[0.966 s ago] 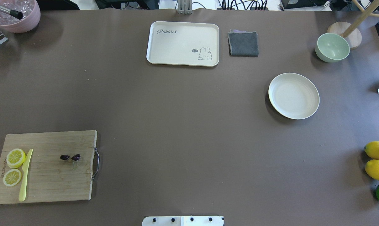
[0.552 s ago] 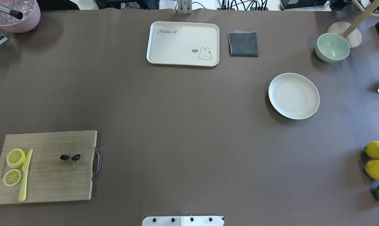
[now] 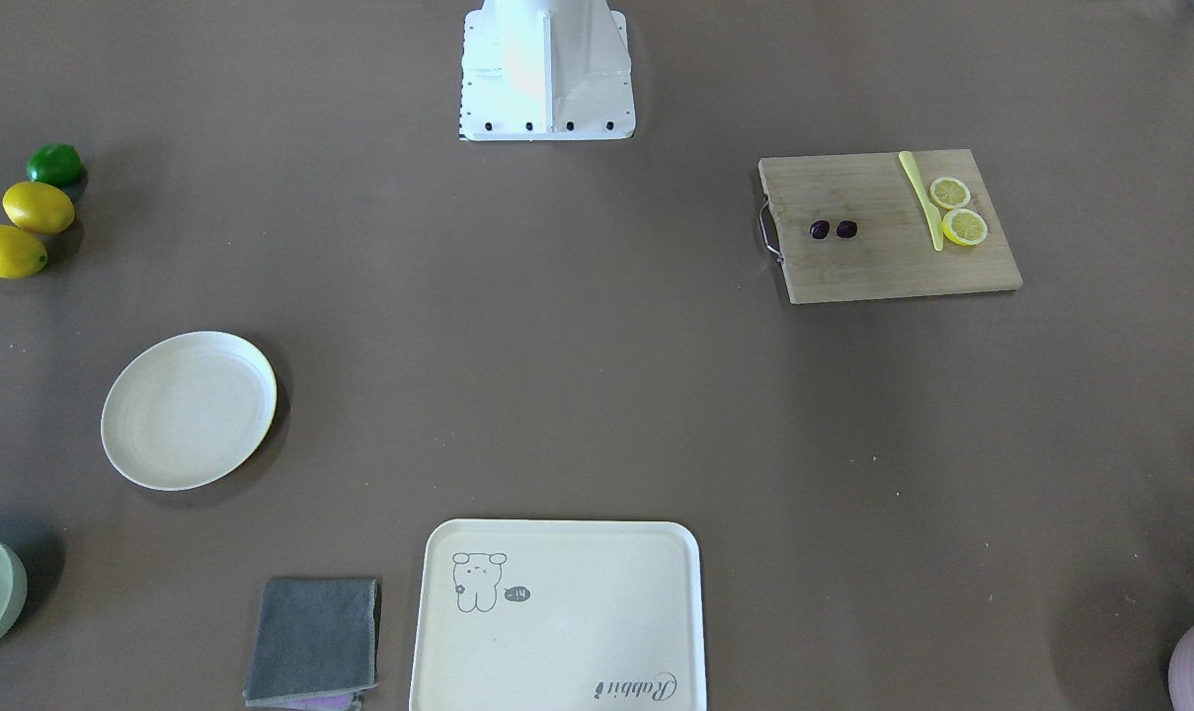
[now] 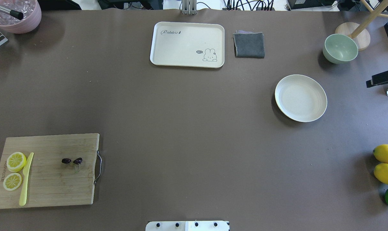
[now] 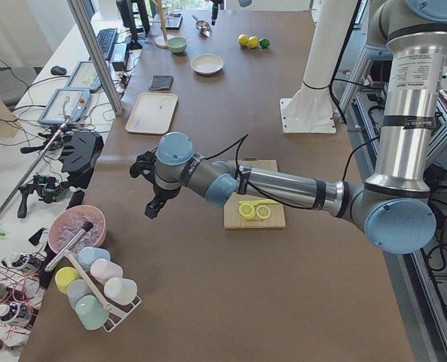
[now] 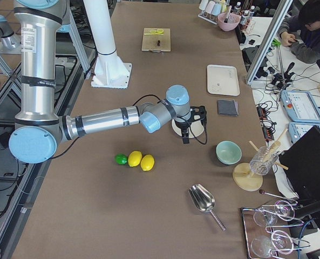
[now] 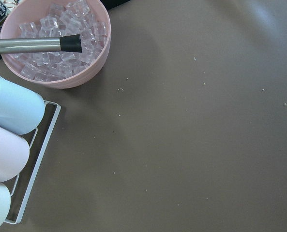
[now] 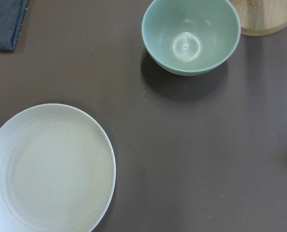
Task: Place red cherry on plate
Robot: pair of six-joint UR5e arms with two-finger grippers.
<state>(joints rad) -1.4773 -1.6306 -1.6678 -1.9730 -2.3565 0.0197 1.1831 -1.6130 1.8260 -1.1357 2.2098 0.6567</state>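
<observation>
The left arm (image 5: 283, 187) stretches over the brown table (image 5: 283, 302); the left gripper (image 5: 154, 210) hangs, pointing down, right of the pink ice bowl (image 5: 53, 240).

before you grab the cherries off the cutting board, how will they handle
The red cherry is tiny, so probably very light. Its two round fruits on the cutting board may roll if nudged. Only a thin stem seems to join them, so one likely dangles if the other is pinched.
</observation>
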